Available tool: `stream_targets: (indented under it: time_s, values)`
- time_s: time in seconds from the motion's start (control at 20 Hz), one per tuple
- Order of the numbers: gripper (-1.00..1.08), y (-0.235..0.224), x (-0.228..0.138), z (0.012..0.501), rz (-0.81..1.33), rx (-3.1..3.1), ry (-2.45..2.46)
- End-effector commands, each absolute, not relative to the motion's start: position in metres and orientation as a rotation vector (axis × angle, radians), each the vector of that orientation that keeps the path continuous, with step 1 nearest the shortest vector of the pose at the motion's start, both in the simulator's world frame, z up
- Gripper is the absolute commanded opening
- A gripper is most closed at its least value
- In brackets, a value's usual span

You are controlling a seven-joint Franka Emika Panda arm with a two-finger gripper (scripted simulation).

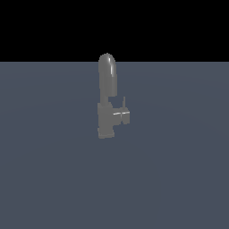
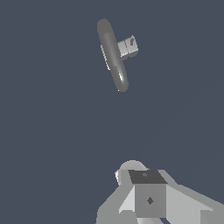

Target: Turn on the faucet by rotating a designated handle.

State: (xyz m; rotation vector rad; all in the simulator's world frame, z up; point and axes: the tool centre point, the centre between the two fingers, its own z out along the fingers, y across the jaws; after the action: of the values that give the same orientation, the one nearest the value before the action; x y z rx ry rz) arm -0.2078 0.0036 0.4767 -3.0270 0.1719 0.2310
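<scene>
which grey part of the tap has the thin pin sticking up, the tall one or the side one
The handle, the stubby knob on the exterior view's right of the faucet. A thin upright pin rises from it; the tall arched spout has none.

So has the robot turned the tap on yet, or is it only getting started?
Only getting started. Nothing looks done: the faucet stands alone, with no arm near it in the exterior view. In hand: the wrist view looks down on the faucet from a distance, with the gripper well away from the handle. Left: reach the handle, take hold and rotate it. Whether the gripper is open is unclear.
</scene>
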Motion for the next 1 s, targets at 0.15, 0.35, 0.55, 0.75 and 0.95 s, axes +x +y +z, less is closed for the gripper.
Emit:
stream_targets:
  time_s: [0.15, 0.35, 0.55, 0.75, 0.95]
  values:
    - [-1.00, 0.003, -0.178, 0.467, 0.340, -2.949, 0.263]
    - [-1.00, 0.001, -0.156, 0.458, 0.421, -2.884, 0.330]
    - [-1.00, -0.001, -0.135, 0.448, 0.500, -2.814, 0.395]
    - [-1.00, -0.003, -0.113, 0.436, 0.577, -2.740, 0.459]
    - [-1.00, -0.007, -0.092, 0.422, 0.653, -2.660, 0.520]
